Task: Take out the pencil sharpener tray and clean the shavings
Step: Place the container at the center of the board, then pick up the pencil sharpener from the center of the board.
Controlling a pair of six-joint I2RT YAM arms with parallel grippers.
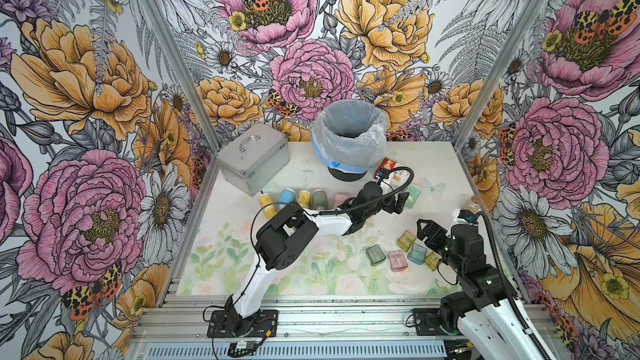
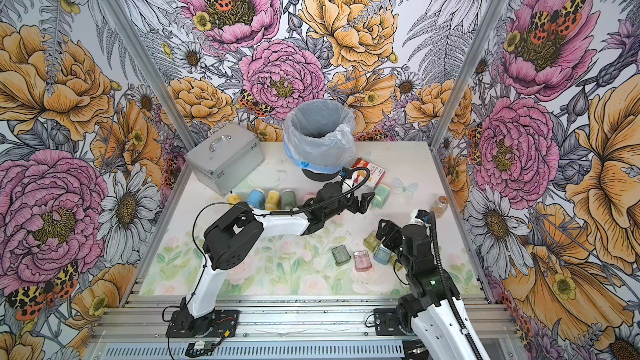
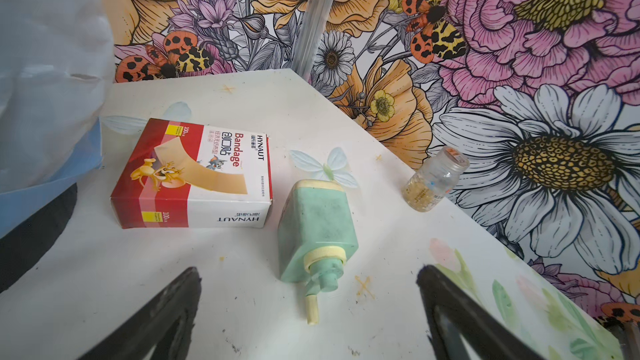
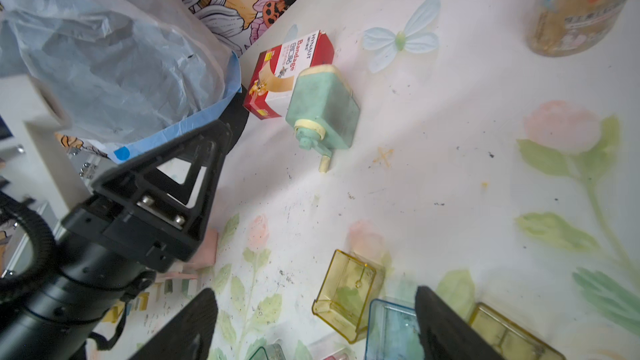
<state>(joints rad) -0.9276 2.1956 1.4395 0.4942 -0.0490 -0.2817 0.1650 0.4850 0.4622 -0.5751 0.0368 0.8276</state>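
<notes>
The left arm [image 1: 329, 223] hides most of the pink sharpener [image 1: 341, 198]; the frame edge crops the blurred bottle [image 4: 581, 5].

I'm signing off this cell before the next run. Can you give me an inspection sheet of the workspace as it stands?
Surface: floral table mat, dark shavings scattered.
Job's things: green sharpener on its side; row of sharpeners; loose trays; lined bin upright.
Clutter: bandage box, small bottle, metal case.
Tools: left tool open, facing the green sharpener; right tool open above the trays.
Cables: black hoses loop on both arms; thin wires at left base.
Surroundings: flower-print walls, metal frame posts.
</notes>
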